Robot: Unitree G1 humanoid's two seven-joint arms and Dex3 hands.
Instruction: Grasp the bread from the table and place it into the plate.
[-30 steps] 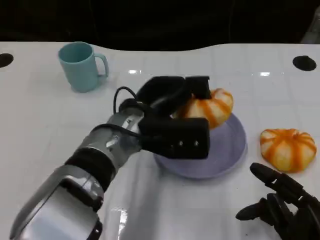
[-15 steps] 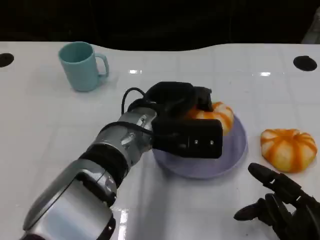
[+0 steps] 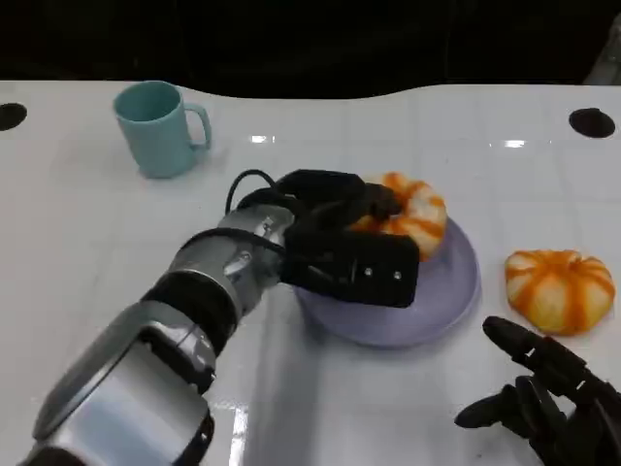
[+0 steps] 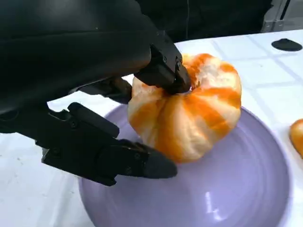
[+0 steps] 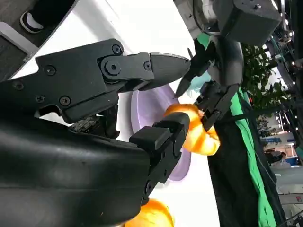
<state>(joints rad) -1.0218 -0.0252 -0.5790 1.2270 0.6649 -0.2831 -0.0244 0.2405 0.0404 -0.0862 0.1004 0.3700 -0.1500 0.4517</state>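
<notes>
My left hand (image 3: pixel 335 238) reaches over the purple plate (image 3: pixel 441 296) and has opened around an orange-and-white striped bread (image 3: pixel 412 214), an upper finger still touching it and the thumb clear of it. The bread sits tilted, low over the plate's far side, and seems to touch it. In the left wrist view a fingertip (image 4: pixel 173 78) presses the top of the bread (image 4: pixel 194 118) and the thumb lies just under it, above the plate (image 4: pixel 236 194). A second bread (image 3: pixel 558 288) lies on the table right of the plate. My right hand (image 3: pixel 548 398) rests at the near right, fingers apart, holding nothing.
A teal cup (image 3: pixel 158 127) stands at the far left of the white table (image 3: pixel 87 243). Dark round holes (image 3: pixel 591 121) mark the table's far corners. The right wrist view shows the plate (image 5: pixel 151 106), the bread at the left hand and the second bread (image 5: pixel 151 216) close by.
The left hand has moved only a little, with the bread still at the plate's far side. The right hand has stayed put.
</notes>
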